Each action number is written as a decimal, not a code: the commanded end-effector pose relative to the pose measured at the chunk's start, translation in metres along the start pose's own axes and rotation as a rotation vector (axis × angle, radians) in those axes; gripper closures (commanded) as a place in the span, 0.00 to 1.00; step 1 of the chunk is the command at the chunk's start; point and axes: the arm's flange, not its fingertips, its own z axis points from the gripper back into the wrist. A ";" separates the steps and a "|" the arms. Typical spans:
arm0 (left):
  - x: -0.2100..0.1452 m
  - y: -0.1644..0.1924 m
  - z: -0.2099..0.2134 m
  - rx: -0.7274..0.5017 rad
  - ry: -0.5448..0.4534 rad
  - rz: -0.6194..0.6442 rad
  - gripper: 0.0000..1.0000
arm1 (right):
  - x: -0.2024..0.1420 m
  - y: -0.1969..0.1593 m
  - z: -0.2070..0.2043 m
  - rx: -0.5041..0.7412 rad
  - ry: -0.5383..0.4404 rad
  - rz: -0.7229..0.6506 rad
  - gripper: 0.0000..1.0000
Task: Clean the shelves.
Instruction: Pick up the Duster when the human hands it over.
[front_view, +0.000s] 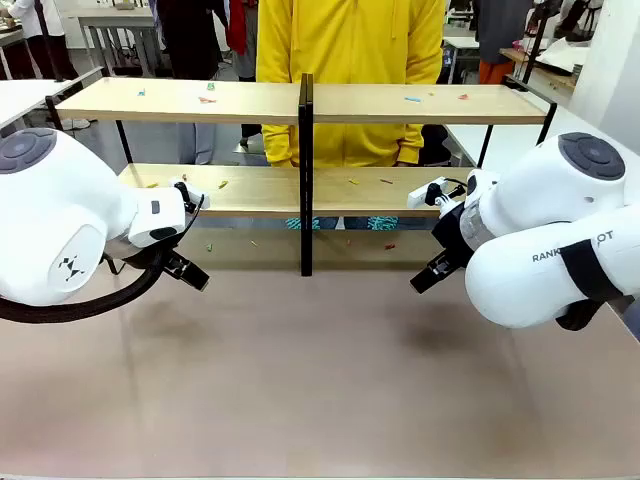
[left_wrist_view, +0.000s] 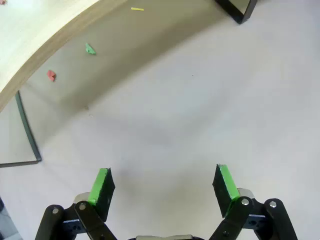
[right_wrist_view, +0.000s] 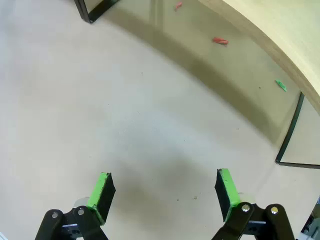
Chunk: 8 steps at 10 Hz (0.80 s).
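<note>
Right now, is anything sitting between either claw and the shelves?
Nothing visible. The left claw and the right claw both hang open over bare table, which runs unobstructed up to the shelves. Small coloured scraps lie beneath the shelves, likely too flat to block anything.

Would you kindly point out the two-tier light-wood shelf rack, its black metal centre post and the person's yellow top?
Two-tier light-wood shelf rack (front_view: 260, 101): front view, bare stretch of the upper board.
Black metal centre post (front_view: 306, 150): front view, mid-height of the post.
Person's yellow top (front_view: 350, 40): front view, chest above the rack.
</note>
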 end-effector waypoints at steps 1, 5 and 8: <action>0.000 0.000 0.000 0.000 0.000 0.000 0.00 | 0.000 0.000 0.000 0.000 0.000 0.000 0.00; 0.000 0.000 0.000 0.000 0.000 0.000 0.00 | 0.000 0.000 0.000 0.000 0.000 0.000 0.00; 0.000 0.000 0.000 0.000 0.000 0.000 0.00 | 0.000 0.000 0.000 0.000 0.000 0.000 0.00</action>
